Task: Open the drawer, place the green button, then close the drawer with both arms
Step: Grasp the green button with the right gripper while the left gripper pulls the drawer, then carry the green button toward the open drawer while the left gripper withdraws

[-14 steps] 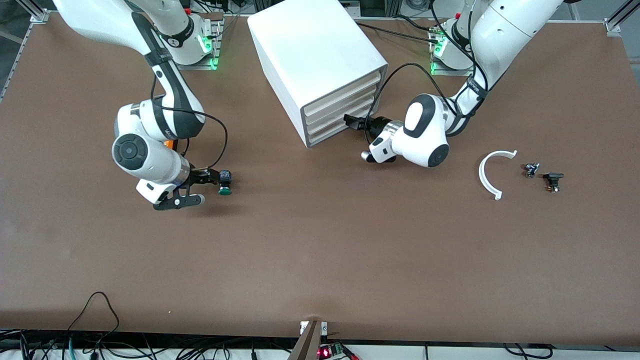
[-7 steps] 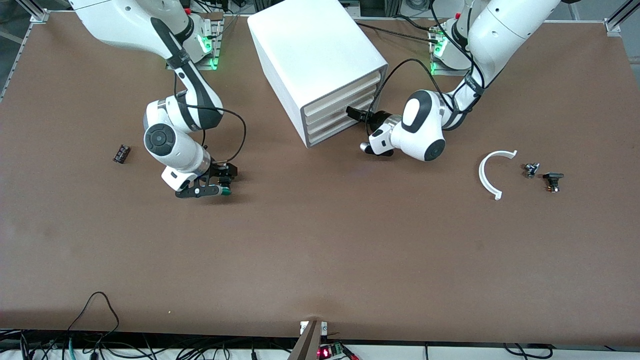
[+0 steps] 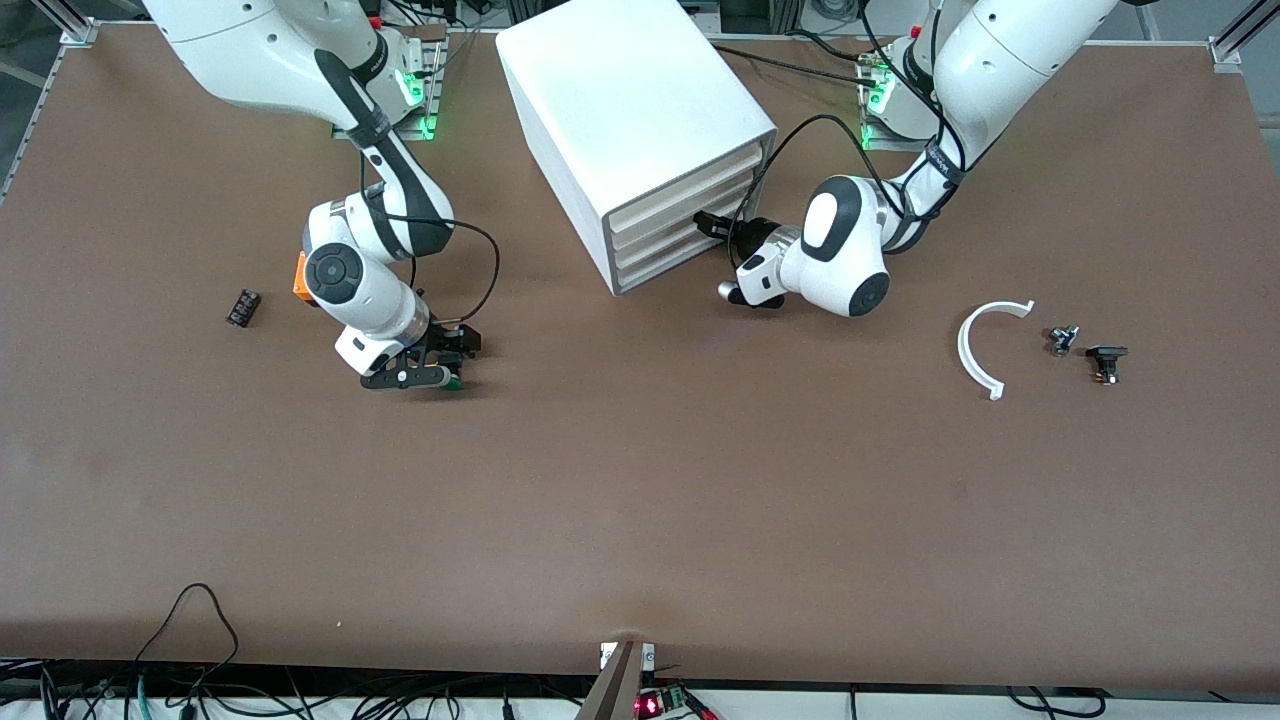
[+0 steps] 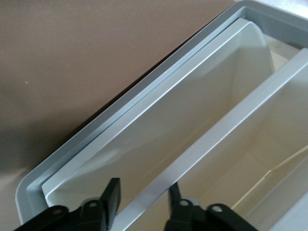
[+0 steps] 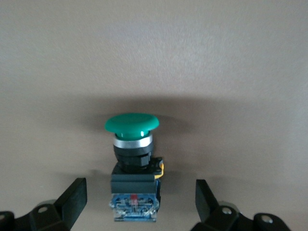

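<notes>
The button [image 5: 132,123] lies on the table with its green cap toward the front camera; in the front view [image 3: 454,384] only a bit of green shows under my hand. My right gripper [image 5: 139,199] is open and low at the table [image 3: 445,362]. One finger is on each side of the button's black body, and neither touches it. My left gripper [image 4: 142,196] is half open at the cabinet's front [image 3: 705,224]. Its fingers straddle the ridge along the top edge of the lowest drawer [image 4: 144,144]. That drawer [image 3: 650,272] is shut.
The white cabinet [image 3: 630,120] stands between the arms' bases. An orange cube [image 3: 299,275] and a black ribbed block [image 3: 242,306] lie toward the right arm's end. A white curved piece [image 3: 985,345] and two small parts [image 3: 1063,340] [image 3: 1105,362] lie toward the left arm's end.
My right gripper has moved over the button and its open fingers now straddle it. My left gripper has moved closer in to the drawer fronts. The button has not moved.
</notes>
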`<move>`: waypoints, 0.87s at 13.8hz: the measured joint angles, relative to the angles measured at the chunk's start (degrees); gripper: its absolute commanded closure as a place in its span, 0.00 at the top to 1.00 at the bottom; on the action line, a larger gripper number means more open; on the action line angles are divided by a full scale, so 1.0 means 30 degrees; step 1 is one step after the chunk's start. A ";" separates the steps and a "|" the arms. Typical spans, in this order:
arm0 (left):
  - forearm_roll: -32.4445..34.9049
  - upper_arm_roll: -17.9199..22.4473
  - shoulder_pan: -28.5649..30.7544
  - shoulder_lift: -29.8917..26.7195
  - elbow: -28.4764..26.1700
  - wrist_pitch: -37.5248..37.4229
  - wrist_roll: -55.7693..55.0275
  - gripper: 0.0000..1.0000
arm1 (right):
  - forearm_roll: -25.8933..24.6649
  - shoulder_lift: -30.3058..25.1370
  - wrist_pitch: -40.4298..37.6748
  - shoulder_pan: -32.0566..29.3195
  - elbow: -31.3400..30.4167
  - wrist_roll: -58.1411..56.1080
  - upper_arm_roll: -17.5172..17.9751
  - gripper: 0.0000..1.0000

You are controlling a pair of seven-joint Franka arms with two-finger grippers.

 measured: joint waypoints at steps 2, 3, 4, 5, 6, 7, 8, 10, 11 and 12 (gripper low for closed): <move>0.0000 -0.0012 0.0127 -0.0019 0.0001 -0.0011 0.0182 0.00 | 0.0000 0.0117 0.0559 0.0000 -0.0405 0.0000 -0.0001 0.69; 0.0000 0.0024 0.0334 -0.0076 0.0042 0.0028 0.0220 0.00 | 0.0000 0.0115 0.0581 -0.0002 -0.0427 0.0001 -0.0001 0.45; 0.0012 0.0152 0.0654 -0.0178 0.0182 0.0124 0.0263 0.00 | 0.0000 0.0114 0.0586 -0.0001 -0.0425 0.0002 0.0006 0.25; 0.0177 0.0461 0.1036 -0.0283 0.0449 0.0144 0.0490 0.00 | 0.0000 0.0086 0.0586 -0.0002 -0.0424 0.0097 0.0019 0.17; 0.0569 0.0877 0.1420 -0.0368 0.0867 0.0135 0.0773 0.00 | 0.0000 0.0027 0.0586 -0.0002 -0.0423 0.0457 0.0023 0.14; 0.1086 0.1293 0.1744 -0.0415 0.1343 0.0131 0.0827 0.00 | 0.0000 -0.0005 0.0586 -0.0003 -0.0422 0.0876 0.0053 0.14; 0.1477 0.1629 0.2033 -0.0427 0.1775 0.0128 0.0829 0.00 | 0.0000 -0.0016 0.0587 -0.0002 -0.0410 0.1124 0.0131 0.14; 0.1710 0.2084 0.2441 -0.0425 0.2191 0.0128 0.0829 0.99 | 0.0000 -0.0037 0.0597 0.0002 -0.0334 0.1325 0.0305 0.14; 0.1709 0.2299 0.2511 -0.0424 0.2298 0.0128 0.0829 1.00 | -0.0001 -0.0035 0.0633 0.0005 -0.0273 0.1325 0.0376 0.14; 0.1707 0.2438 0.2555 -0.0424 0.2418 0.0211 0.0763 1.00 | -0.0003 -0.0038 0.0645 0.0010 -0.0134 0.1324 0.0419 0.14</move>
